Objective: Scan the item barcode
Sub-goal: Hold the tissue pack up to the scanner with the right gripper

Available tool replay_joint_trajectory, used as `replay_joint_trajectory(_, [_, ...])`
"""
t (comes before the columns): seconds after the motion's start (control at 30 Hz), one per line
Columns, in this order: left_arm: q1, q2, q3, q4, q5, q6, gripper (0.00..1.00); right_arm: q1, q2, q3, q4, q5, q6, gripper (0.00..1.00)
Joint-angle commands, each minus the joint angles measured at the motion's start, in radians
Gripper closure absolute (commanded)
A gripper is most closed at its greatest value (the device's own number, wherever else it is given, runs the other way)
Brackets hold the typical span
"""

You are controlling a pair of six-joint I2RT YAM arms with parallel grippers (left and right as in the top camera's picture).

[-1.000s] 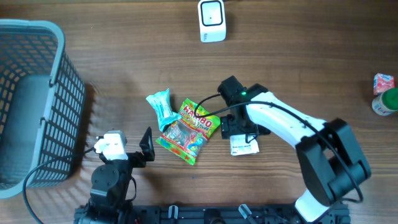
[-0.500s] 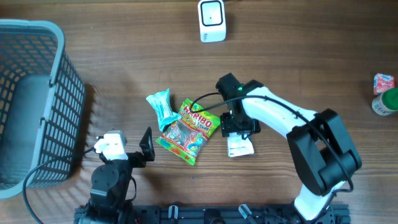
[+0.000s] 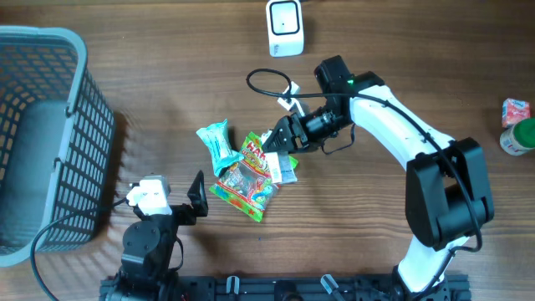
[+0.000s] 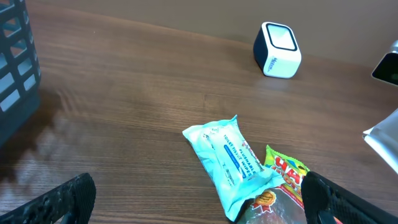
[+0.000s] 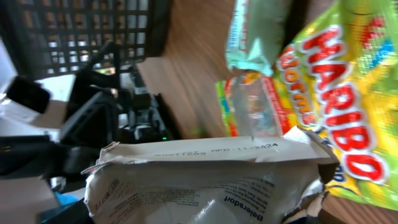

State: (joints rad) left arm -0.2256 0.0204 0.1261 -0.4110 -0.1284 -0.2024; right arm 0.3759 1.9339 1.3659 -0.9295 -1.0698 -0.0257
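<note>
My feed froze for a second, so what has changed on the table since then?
The right gripper closed on the white packet, lifted it off the table and swung it leftward, away from the robot's base; it now holds it over the candy bag. The left gripper, the wipes pack, the scanner and the basket stayed put.

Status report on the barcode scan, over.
Left gripper open, idle. Right gripper holding white packet, over the Haribo bag. Scanner at far edge, nothing lying between.
</note>
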Motion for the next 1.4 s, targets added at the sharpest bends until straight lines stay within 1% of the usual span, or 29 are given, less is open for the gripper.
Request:
replay_joint_trajectory(0.0, [0.007, -0.005, -0.005, 0.003, 0.008, 0.016, 0.0, -0.001, 0.011, 0.017, 0.018, -0.06, -0.027, 0.29])
replay_joint_trajectory(0.07, [0.007, -0.005, -0.005, 0.003, 0.008, 0.016, 0.0, 0.0, 0.011, 0.017, 0.069, 0.024, -0.026, 0.3])
replay_joint_trajectory(0.13, [0.007, -0.005, -0.005, 0.003, 0.008, 0.016, 0.0, -0.001, 0.011, 0.022, 0.169, 0.133, -0.023, 0.3])
replay_joint_trajectory(0.17, [0.007, -0.005, -0.005, 0.003, 0.008, 0.016, 0.0, -0.001, 0.011, 0.03, 0.216, 0.219, -0.024, 0.3])
replay_joint_trajectory(0.23, [0.007, -0.005, -0.005, 0.003, 0.008, 0.016, 0.0, -0.001, 0.01, 0.058, 0.319, 0.465, -0.025, 0.3])
replay_joint_trajectory(0.3, [0.007, -0.005, -0.005, 0.003, 0.008, 0.016, 0.0, 0.0, 0.011, 0.081, 0.408, 0.708, -0.035, 0.37])
replay_joint_trajectory(0.37, [0.007, -0.005, -0.005, 0.003, 0.008, 0.016, 0.0, -0.001, 0.01, 0.099, 0.485, 0.863, -0.119, 0.37])
replay_joint_trajectory(0.4, [0.007, -0.005, -0.005, 0.003, 0.008, 0.016, 0.0, 0.0, 0.011, 0.103, 0.56, 0.966, -0.148, 0.39])
replay_joint_trajectory(0.47, [0.007, -0.005, -0.005, 0.003, 0.008, 0.016, 0.0, 0.0, 0.011, 0.103, 0.653, 1.068, -0.211, 0.43])
replay_joint_trajectory(0.53, [0.007, -0.005, -0.005, 0.003, 0.008, 0.016, 0.0, 0.0, 0.014, 0.11, 0.785, 1.199, -0.315, 0.45])
replay_joint_trajectory(0.6, [0.007, -0.005, -0.005, 0.003, 0.008, 0.016, 0.0, 0.0, 0.03, 0.14, 0.863, 1.279, -0.389, 0.46])
replay_joint_trajectory(0.67, [0.007, -0.005, -0.005, 0.003, 0.008, 0.016, 0.0, 0.0, 0.082, 0.203, 0.96, 1.386, -0.498, 0.46])
replay_joint_trajectory(0.7, [0.007, -0.005, -0.005, 0.003, 0.008, 0.016, 0.0, 0.0, 0.106, 0.226, 0.989, 1.415, -0.529, 0.46])
replay_joint_trajectory(0.83, [0.007, -0.005, -0.005, 0.003, 0.008, 0.016, 0.0, 0.048, 0.31, 0.429, 1.081, 1.58, -0.696, 0.47])
replay_joint_trajectory(0.87, [0.007, -0.005, -0.005, 0.003, 0.008, 0.016, 0.0, 0.058, 0.344, 0.453, 1.113, 1.621, -0.736, 0.47])
replay_joint_trajectory(0.9, [0.007, -0.005, -0.005, 0.003, 0.008, 0.016, 0.0, 0.074, 0.39, 0.478, 1.175, 1.672, -0.808, 0.46])
replay_joint_trajectory(0.93, [0.007, -0.005, -0.005, 0.003, 0.008, 0.016, 0.0, 0.097, 0.438, 0.486, 1.267, 1.729, -0.914, 0.46])
replay_joint_trajectory(1.0, [0.007, -0.005, -0.005, 0.003, 0.008, 0.016, 0.0, 0.141, 0.488, 0.487, 1.341, 1.765, -1.025, 0.46])
replay_joint_trajectory(1.1, [0.007, -0.005, -0.005, 0.003, 0.008, 0.016, 0.0, 0.16, 0.511, 0.487, 1.388, 1.793, -1.073, 0.46])
replay_joint_trajectory(1.27, [0.007, -0.005, -0.005, 0.003, 0.008, 0.016, 0.0, 0.187, 0.514, 0.487, 1.447, 1.8, -1.217, 0.47])
replay_joint_trajectory(1.3, [0.007, -0.005, -0.005, 0.003, 0.008, 0.016, 0.0, 0.189, 0.514, 0.487, 1.45, 1.816, -1.221, 0.47])
replay_joint_trajectory(1.37, [0.007, -0.005, -0.005, 0.003, 0.008, 0.016, 0.0, 0.188, 0.514, 0.488, 1.475, 1.915, -1.22, 0.5])
